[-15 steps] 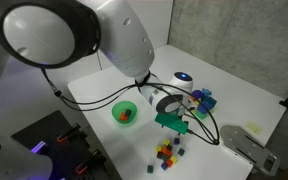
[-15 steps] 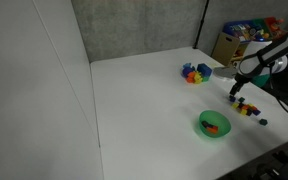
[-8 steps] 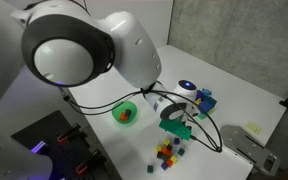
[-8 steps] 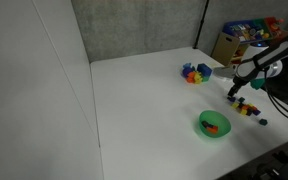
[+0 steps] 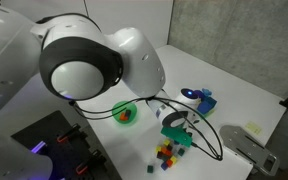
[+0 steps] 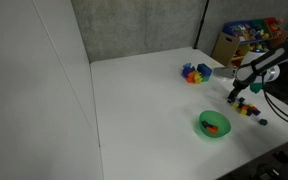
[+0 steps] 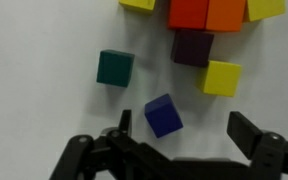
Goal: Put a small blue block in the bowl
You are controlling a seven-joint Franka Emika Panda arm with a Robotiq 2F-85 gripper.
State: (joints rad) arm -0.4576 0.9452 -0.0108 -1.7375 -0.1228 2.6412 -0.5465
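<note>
Approach stage, by the look of it: the end effector (image 7: 182, 128), jaws spread, was down around the tiny blue cube (image 7: 164, 115) on the white worktop (image 6: 144, 100), beside other small coloured cubes (image 7: 206, 45). Next it would need to close. The round green bowl (image 6: 203, 119) held one red-orange piece (image 6: 213, 126) and a dark one.

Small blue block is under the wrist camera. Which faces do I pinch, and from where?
From straight above, pinch two opposite side faces of the small blue block. It lies skewed to the open end effector, so twist the wrist first. Its sides stand apart from the teal cube.
</note>
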